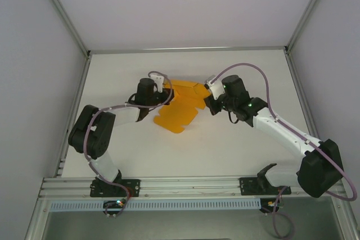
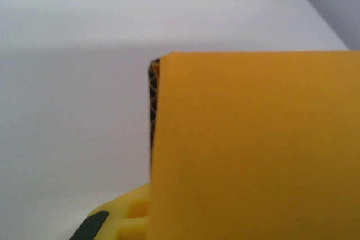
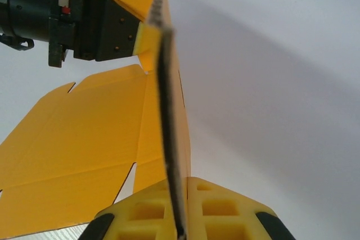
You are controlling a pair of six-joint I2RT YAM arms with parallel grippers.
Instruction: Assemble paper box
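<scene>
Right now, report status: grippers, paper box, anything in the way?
Left gripper shut on paper box flap. Right gripper shut on its other side. Box partly folded, side panels bent up at the creases. No obstruction seen.

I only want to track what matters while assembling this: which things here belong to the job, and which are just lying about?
Job: paper box, a partly folded orange die-cut sheet; left fingers and right fingers, each shut on it.

Just there: table; purple cables; metal rail by the arm bases.
</scene>
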